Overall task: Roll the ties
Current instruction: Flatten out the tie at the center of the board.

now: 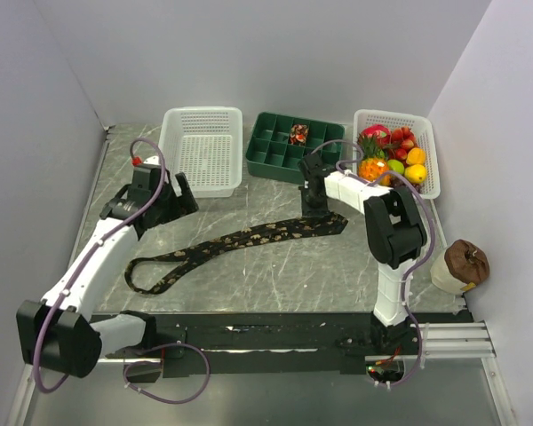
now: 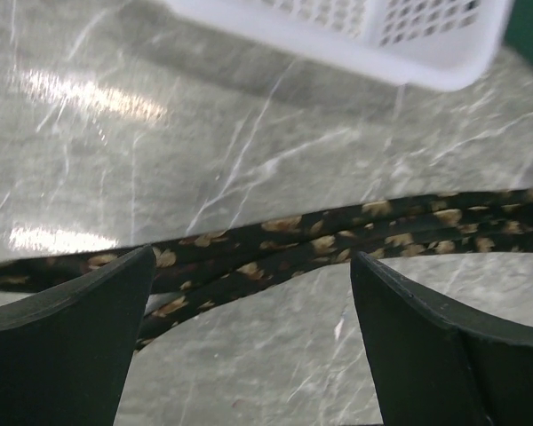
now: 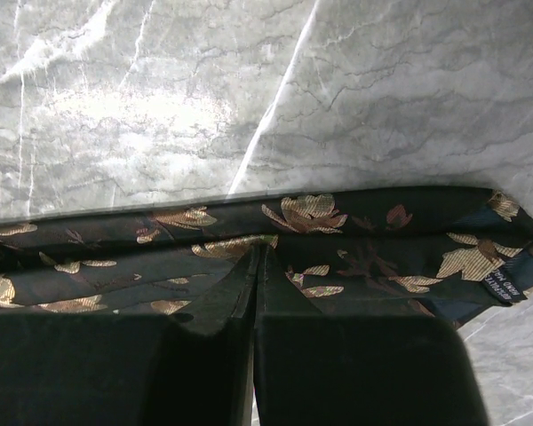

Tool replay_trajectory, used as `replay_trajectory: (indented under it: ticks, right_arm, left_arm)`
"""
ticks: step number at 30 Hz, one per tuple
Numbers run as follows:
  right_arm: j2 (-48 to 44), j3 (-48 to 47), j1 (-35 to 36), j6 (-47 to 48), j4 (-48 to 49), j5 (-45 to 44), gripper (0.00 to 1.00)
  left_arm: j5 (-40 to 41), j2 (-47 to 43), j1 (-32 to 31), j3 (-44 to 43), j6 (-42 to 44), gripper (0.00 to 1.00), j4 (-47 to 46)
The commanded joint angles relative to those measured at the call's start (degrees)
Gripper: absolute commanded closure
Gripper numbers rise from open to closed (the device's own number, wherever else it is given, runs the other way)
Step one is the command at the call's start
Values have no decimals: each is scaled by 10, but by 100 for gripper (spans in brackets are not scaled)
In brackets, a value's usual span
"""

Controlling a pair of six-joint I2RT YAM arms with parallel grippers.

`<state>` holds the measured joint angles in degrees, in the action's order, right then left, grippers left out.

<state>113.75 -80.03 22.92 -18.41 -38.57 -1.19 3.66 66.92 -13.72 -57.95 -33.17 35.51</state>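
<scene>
Black tie (image 1: 249,238) crosses mid-table; left pincer (image 2: 253,257) spread over it, right pincer (image 3: 256,253) pressed together.

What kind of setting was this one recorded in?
Most likely a lab robot cell: plain white walls box in a marble-look table, a left arm and right arm are bolted at its near edge, and props such as a fruit basket and a green divided tray line the back.

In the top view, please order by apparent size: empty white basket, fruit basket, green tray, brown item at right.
1. Empty basket and fruit basket: alike, not ranked.
2. Green tray: somewhat smaller.
3. Brown item: smallest.
</scene>
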Motion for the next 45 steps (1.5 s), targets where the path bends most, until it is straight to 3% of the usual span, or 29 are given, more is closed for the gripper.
replay_trajectory:
  ticks: [1, 9, 12, 17, 23, 29, 37, 45]
  right_arm:
    - [-3, 21, -11, 4, -40, -21, 100]
    - [-113, -8, 50, 41, -15, 30, 100]
    - [-114, -28, 100, 57, 21, 61, 100]
    - [-32, -102, 170, 62, 46, 105, 100]
    - [57, -197, 261, 83, 45, 92, 100]
    - [138, -282, 317, 76, 39, 75, 100]
    - [226, -395, 333, 76, -15, 34, 100]
    - [223, -349, 316, 48, -68, 13, 100]
  left_arm:
    - [-3, 3, 9, 9, 5, 4, 31]
    - [54, 36, 39, 72, -25, 1, 39]
    - [32, 63, 40, 90, -37, 9, 25]
    - [26, 52, 40, 106, -53, 14, 2]
    - [41, 1, 49, 86, -54, 9, 13]
    - [-23, -23, 107, 84, -32, 3, -1]
    - [-96, -44, 170, 96, -10, 3, -17]
    - [-105, -68, 184, 77, 1, 1, -9]
